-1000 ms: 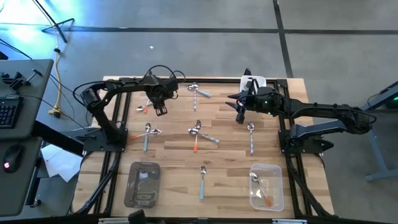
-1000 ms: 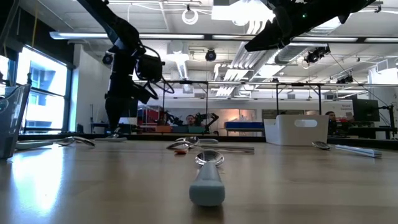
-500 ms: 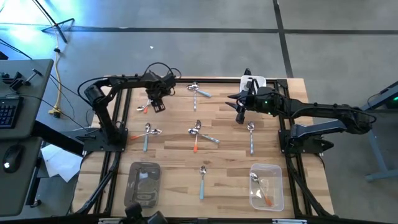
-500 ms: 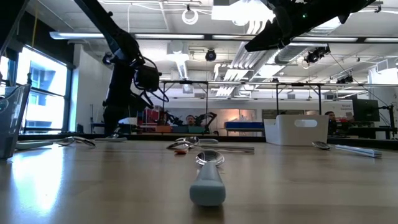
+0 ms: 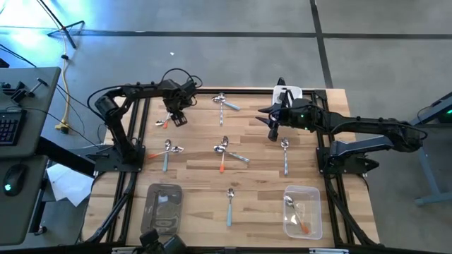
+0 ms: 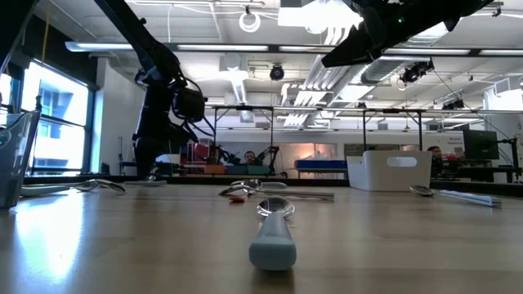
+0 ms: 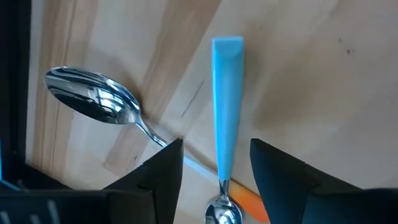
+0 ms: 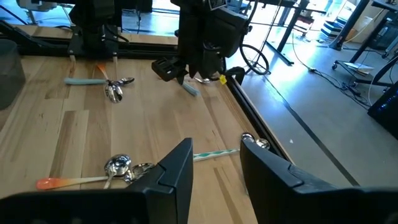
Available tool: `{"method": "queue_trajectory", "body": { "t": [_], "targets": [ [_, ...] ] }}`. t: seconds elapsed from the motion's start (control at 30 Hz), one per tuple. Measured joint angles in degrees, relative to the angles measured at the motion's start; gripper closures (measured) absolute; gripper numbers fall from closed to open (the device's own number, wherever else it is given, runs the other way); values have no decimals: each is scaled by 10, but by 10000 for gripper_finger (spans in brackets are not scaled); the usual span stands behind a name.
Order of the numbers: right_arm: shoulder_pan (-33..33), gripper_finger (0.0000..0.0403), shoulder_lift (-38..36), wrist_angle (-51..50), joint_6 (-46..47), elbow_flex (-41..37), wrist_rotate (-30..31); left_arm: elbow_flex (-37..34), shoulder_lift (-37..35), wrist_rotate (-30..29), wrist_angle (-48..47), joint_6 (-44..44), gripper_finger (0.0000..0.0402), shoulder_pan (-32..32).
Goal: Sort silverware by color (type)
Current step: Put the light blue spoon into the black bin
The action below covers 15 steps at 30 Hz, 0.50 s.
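My left gripper (image 5: 177,118) (image 7: 216,144) points down at the table's far left, open. Its fingers stand on either side of a blue-handled spoon (image 7: 225,112) without touching it. That spoon lies flat on the wood, across an orange-handled spoon (image 7: 252,204). My right gripper (image 5: 271,132) (image 8: 214,149) hangs open and raised over the table's far right part, with nothing between its fingers. More spoons lie at the far middle (image 5: 223,102), the left (image 5: 167,151), the middle (image 5: 224,151), the right (image 5: 284,156) and the near middle (image 5: 230,205).
A clear tub (image 5: 303,210) at the near right holds one orange-handled spoon. A grey tub (image 5: 162,208) stands at the near left and a white tub (image 5: 288,92) at the far edge. A black frame (image 5: 134,141) runs along the table's sides.
My left gripper has swung toward the table's far left corner and sunk a little, and now stands over the spoons lying there. No spoon has moved.
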Motion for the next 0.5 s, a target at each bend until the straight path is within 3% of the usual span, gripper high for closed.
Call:
{"method": "queue_trajectory", "body": {
  "t": [0.23, 0.5],
  "targets": [
    [0, 284, 0, 0, 0, 0, 0, -14, 0, 9, 10, 1, 215, 1],
    [0, 284, 0, 0, 0, 0, 0, -33, 0, -12, 29, 12, 241, 1]
  ]
}}
